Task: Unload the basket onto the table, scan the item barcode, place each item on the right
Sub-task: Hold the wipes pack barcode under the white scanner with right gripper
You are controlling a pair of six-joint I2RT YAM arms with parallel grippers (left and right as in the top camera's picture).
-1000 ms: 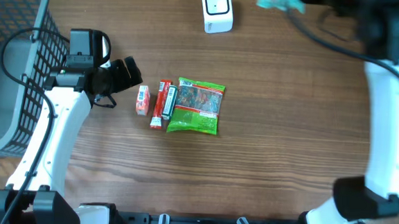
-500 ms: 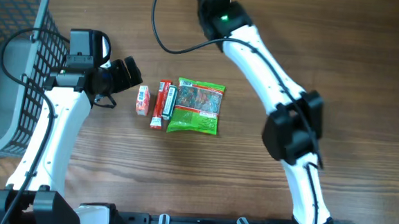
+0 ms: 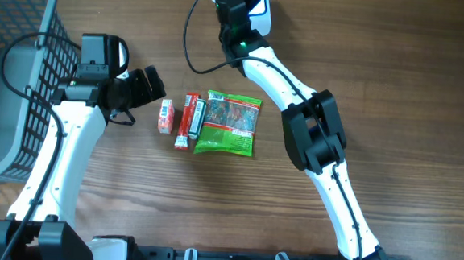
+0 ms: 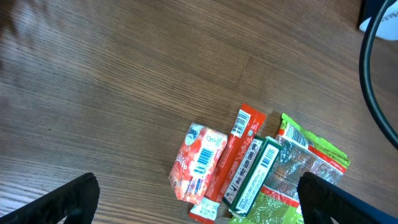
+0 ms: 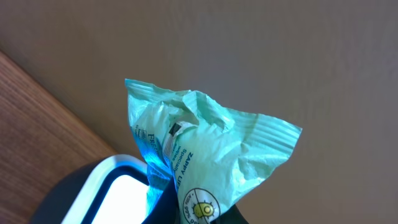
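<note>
A crinkled mint-green packet (image 5: 211,149) fills the right wrist view, and my right gripper (image 5: 202,218) is shut on its lower end. It hangs right over the white scanner (image 5: 118,186), whose window glows blue-white. In the overhead view the right arm reaches to the scanner (image 3: 261,17) at the table's far edge, and the arm hides the packet. My left gripper (image 3: 150,85) is open just left of the items on the table, with nothing between its fingers (image 4: 68,199).
A small orange pack (image 3: 165,115), a red bar (image 3: 187,121), a dark green bar (image 3: 198,118) and a green bag (image 3: 229,123) lie side by side mid-table. A grey mesh basket (image 3: 9,76) stands at the left edge.
The right arm has swung from the far right to the scanner at the top centre, carrying the mint-green packet. The left arm and the table items have not moved.
</note>
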